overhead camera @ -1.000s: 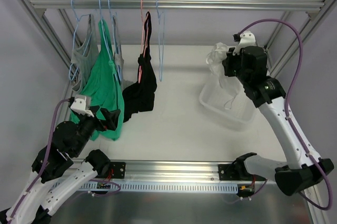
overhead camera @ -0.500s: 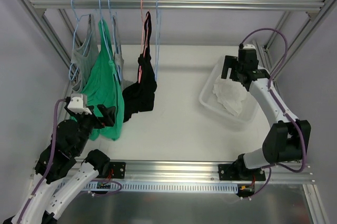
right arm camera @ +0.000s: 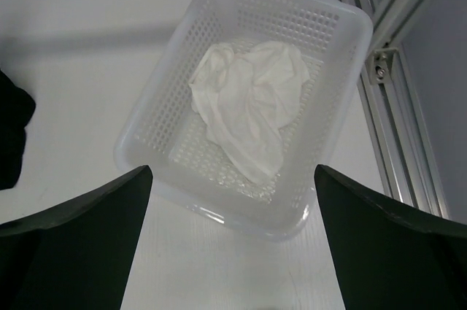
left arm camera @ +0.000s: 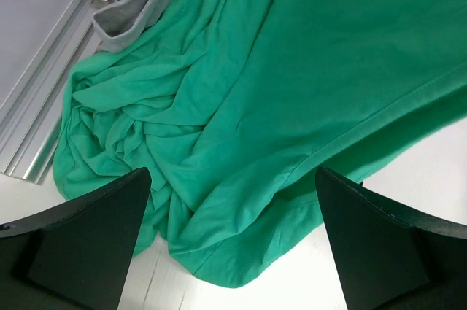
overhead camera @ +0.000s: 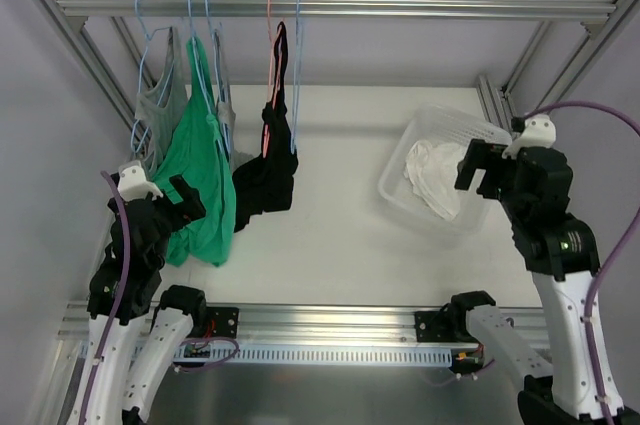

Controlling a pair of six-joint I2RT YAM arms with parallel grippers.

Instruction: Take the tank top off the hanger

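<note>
The white tank top (overhead camera: 432,177) lies crumpled inside the clear perforated basket (overhead camera: 398,195), off any hanger; the right wrist view shows the tank top (right arm camera: 252,106) in the middle of that basket (right arm camera: 219,215). The bare light-blue hanger (overhead camera: 297,75) hangs from the rail, just right of the black garment. My right gripper (overhead camera: 480,167) hovers open above the basket's near right side; in its own view the gripper (right arm camera: 232,179) holds nothing. My left gripper (overhead camera: 183,203) is open and empty at the green top's hem, seen close up as gripper (left arm camera: 232,179).
On the rail (overhead camera: 400,7) hang a grey top (overhead camera: 160,105), a green top (overhead camera: 200,180) (left arm camera: 292,69) and a black garment (overhead camera: 268,170) on a salmon-pink hanger (overhead camera: 269,35). Aluminium frame posts (overhead camera: 500,105) stand close behind the basket and along both sides.
My right gripper opened and let the tank top fall into the basket, then drew back toward the near right. The left arm pulled slightly back and left.
</note>
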